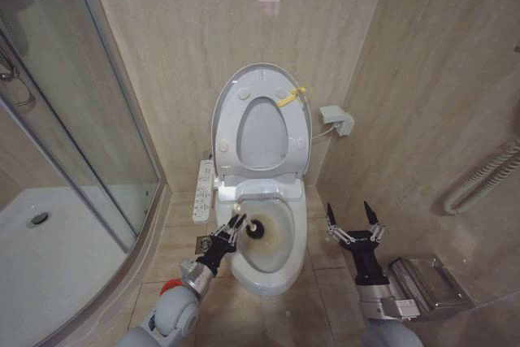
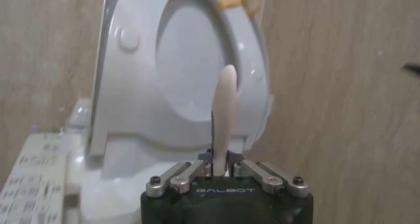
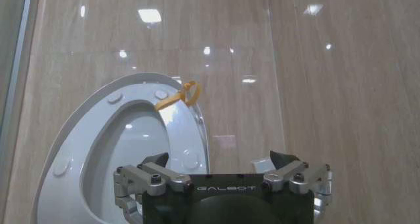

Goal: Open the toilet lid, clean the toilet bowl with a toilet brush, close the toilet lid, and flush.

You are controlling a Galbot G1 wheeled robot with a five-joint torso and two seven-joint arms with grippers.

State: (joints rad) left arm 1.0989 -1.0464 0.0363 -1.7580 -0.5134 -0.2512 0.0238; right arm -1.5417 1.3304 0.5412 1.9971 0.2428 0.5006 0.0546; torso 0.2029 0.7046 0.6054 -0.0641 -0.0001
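A glass shower wall (image 1: pixel 73 111) stands off to my left, and a white button panel (image 1: pixel 204 191) sits on the left side of the toilet bowl (image 1: pixel 280 270). The toilet lid (image 1: pixel 262 123) and seat stand straight up against the back wall. My left gripper (image 1: pixel 237 222) pinches the toilet brush (image 1: pixel 255 227) by its pale handle at the bowl's left rim, the dark head down inside, while my right gripper (image 1: pixel 351 214) hangs spread wide just beside the bowl's right side.

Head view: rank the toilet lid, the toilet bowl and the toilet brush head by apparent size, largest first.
1. toilet lid, raised against the wall.
2. toilet bowl, somewhat smaller.
3. toilet brush head, by far the smallest, held inside the bowl by the left tool.
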